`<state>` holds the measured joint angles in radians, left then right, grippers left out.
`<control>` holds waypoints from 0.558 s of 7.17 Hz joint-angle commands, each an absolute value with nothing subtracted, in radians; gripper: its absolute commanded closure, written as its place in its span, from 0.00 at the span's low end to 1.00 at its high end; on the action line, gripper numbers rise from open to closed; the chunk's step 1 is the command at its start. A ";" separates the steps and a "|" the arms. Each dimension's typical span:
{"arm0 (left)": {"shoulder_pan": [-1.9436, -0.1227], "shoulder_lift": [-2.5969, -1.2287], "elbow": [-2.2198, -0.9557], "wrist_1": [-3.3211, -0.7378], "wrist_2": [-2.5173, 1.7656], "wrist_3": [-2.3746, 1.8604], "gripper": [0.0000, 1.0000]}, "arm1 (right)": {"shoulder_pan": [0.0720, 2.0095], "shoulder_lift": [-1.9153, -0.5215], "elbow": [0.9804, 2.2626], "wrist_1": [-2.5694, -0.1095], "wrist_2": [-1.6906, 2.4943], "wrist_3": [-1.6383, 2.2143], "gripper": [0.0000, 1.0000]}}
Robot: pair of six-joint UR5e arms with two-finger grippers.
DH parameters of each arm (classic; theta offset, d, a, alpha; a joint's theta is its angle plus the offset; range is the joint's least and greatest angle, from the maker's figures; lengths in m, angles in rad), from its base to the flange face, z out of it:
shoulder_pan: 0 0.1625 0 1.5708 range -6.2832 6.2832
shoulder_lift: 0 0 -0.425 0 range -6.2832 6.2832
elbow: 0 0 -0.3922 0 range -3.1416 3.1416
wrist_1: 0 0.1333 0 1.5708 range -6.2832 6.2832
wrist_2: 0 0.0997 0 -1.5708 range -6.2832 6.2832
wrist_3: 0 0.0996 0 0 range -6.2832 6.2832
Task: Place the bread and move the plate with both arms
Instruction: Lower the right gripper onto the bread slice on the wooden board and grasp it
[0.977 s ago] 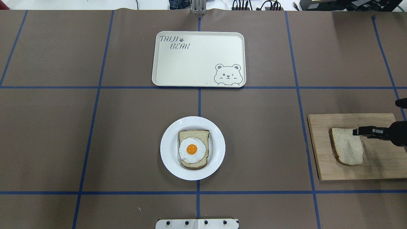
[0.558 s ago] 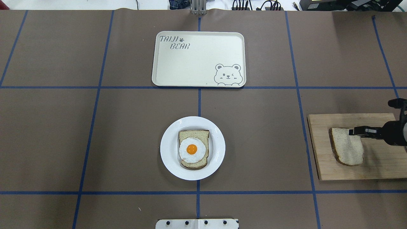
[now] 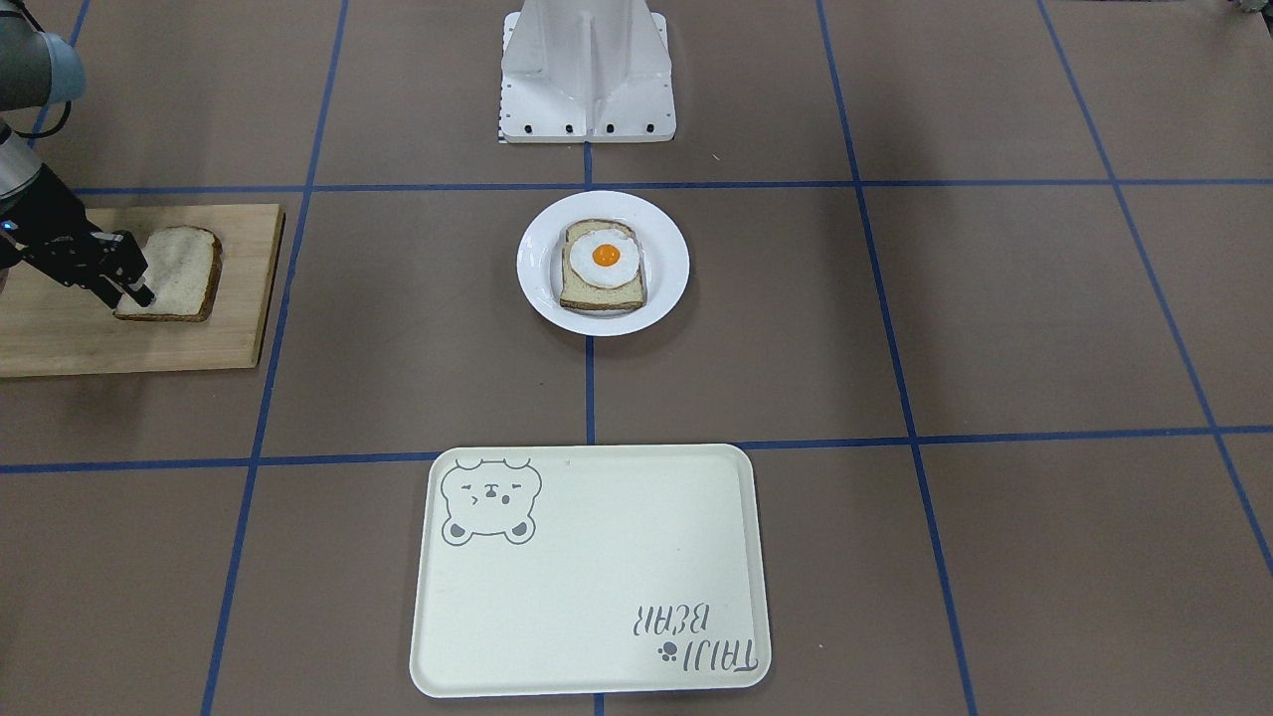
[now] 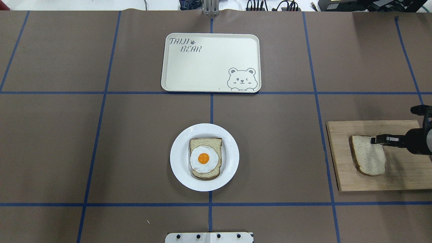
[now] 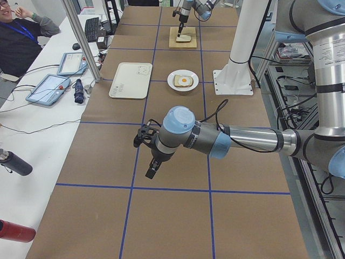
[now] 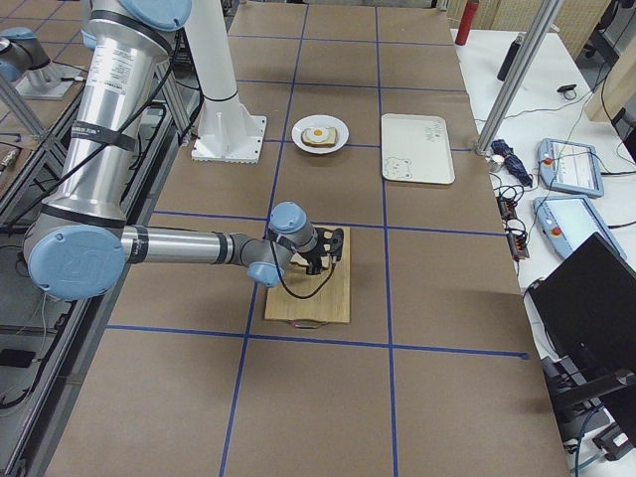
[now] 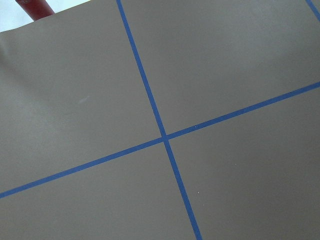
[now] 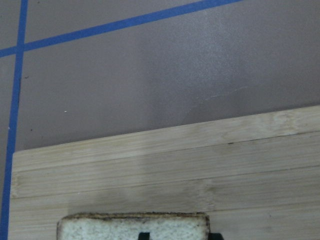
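The plain bread slice lies flat on a wooden board at the right of the table. It also shows in the front view. My right gripper is low over the slice's far edge, tilted down, and the slice is still flat on the board. In the right wrist view two dark fingertips show a little apart at the bread's crust edge. The white plate sits at the table's middle with an egg-topped slice on it. My left gripper hovers over bare table far to the left; it is open.
A cream bear tray lies beyond the plate, at the far middle. The white robot base stands at the near edge. Blue tape lines grid the brown table cover. An operator sits at a side bench with tablets.
My right gripper has moved a little left over the bread's far edge and lowered. The bread, the plate and the tray have not moved.
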<state>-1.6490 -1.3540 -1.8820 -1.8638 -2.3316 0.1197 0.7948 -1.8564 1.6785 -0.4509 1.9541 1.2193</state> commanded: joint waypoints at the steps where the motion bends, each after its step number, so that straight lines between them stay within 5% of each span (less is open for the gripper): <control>1: -1.649 -1.351 -1.884 -1.864 -2.332 0.120 0.01 | 0.793 -1.856 1.678 -0.451 1.948 1.216 0.94; 4: -1.649 -1.347 -1.885 -1.864 -2.332 0.120 0.01 | 0.796 -1.856 1.684 -0.449 1.965 1.174 1.00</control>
<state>-1.6490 -1.3478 -1.8849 -1.8638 -2.3317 0.1197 0.7936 -1.8561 1.6797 -0.4507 1.9530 1.1859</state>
